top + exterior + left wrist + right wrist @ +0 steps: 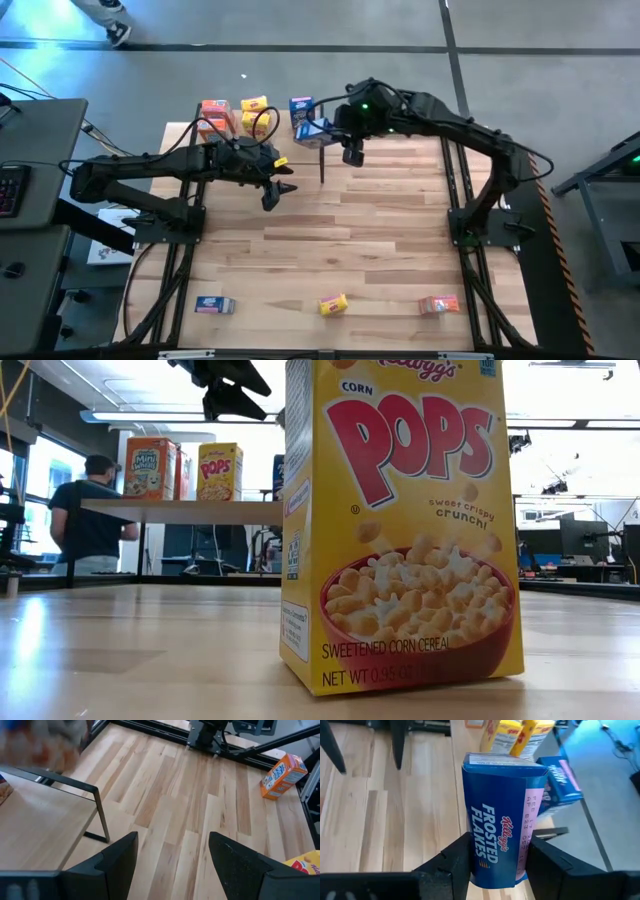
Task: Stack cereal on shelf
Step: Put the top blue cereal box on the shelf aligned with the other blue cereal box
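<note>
A: At the top middle of the overhead picture, the right gripper (pixel 326 136) is clenched on a blue box (pixel 500 820). Its own wrist camera shows this best: the two dark fingers (pixel 452 862) press the box's sides, "Frosted Flakes" printed down the front, a second blue box (pixel 560 787) just behind it.

B: And the shelf (pixel 255 140)?

A: Top left of that overhead picture, under the left arm. Orange boxes (pixel 214 112) and yellow boxes (pixel 254 112) stand along its far edge, with the second blue box to their right. The table-height camera gives them level: an orange box and a yellow one upright on the raised board at the upper left of its frame, a person standing behind.

B: The left gripper (pixel 272 192)?

A: Released, grasping nothing. From above it hangs just off the shelf's near right corner. Its wrist camera shows both fingers (pixel 122 857) spread over bare planks, the shelf's black corner post at the left of the frame.

B: Any boxes not yet on the shelf?

A: Three along the bottom of the overhead picture, well apart: a blue one (pixel 214 305), a yellow one (pixel 333 305), an orange one (pixel 439 304). The yellow one fills the table-height camera, upright, "Corn Pops" on its face. The left wrist camera catches the orange one at its upper right
</note>
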Tool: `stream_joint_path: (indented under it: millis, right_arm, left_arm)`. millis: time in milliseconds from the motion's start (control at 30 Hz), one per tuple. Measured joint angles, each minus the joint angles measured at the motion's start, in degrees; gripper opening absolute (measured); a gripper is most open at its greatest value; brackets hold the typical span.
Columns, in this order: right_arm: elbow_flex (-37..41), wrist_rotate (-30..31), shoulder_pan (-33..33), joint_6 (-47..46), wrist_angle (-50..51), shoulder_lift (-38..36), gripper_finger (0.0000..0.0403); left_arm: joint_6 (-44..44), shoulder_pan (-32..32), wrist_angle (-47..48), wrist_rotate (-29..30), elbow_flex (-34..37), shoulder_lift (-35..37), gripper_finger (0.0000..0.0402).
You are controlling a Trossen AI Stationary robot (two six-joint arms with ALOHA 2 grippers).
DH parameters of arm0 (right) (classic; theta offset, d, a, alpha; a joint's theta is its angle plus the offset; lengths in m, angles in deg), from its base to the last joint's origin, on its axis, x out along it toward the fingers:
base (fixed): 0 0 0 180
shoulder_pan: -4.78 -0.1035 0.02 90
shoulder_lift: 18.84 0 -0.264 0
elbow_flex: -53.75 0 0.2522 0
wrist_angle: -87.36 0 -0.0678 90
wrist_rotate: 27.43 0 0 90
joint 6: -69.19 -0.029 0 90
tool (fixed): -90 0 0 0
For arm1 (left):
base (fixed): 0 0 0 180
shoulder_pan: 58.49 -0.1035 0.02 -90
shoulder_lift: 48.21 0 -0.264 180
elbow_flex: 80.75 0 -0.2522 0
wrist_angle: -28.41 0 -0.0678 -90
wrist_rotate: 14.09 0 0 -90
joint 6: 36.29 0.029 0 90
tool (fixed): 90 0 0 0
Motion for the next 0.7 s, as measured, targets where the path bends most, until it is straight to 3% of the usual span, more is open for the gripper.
stream_joint_path:
  millis: [433,700]
  right_arm:
    - [0.03,-0.06,1.24,11.28,-3.09,6.43,0.0153]
    - [-0.67,-0.12,2.51,11.64,-5.12,6.67,0.0153]
  left_arm:
    - [0.02,0.02,0.07,0.0,0.0,-0.02,0.0235]
    - [0.0,0.04,0.07,0.0,0.0,-0.02,0.0235]
